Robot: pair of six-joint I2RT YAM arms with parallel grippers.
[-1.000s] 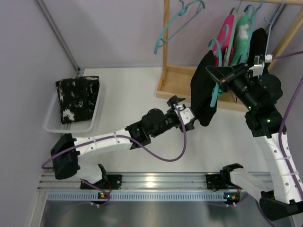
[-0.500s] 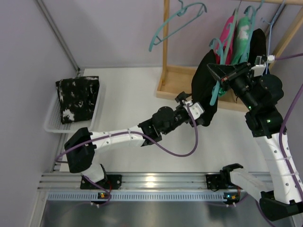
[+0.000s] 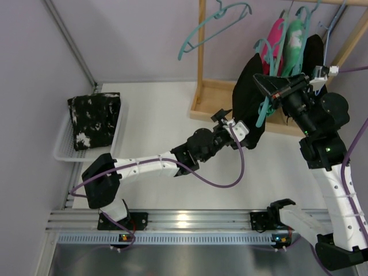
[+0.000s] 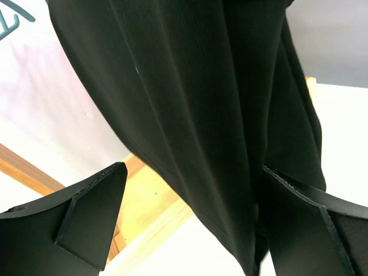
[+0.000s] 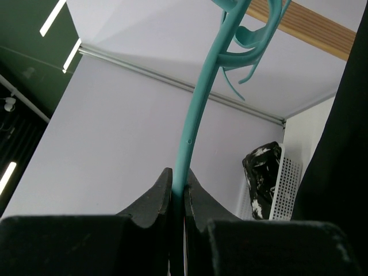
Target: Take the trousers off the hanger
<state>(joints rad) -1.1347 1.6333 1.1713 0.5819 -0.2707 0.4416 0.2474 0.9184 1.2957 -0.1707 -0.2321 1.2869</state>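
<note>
With my left hand (image 4: pixel 195 202) spread open at the lower end of the black trousers (image 4: pixel 201 115), which hang over the teal hanger (image 5: pixel 198 109) pinched tight in my right hand (image 5: pixel 178 190), I risk closing on just 1 fold and twisting the hanger loose.

Speckled black cloth (image 3: pixel 94 119) fills a white basket (image 3: pixel 63 146).

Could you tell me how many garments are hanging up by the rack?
4: trousers on the gripped hanger; pink garment, green garment and another black garment behind; more may be hidden.
</note>
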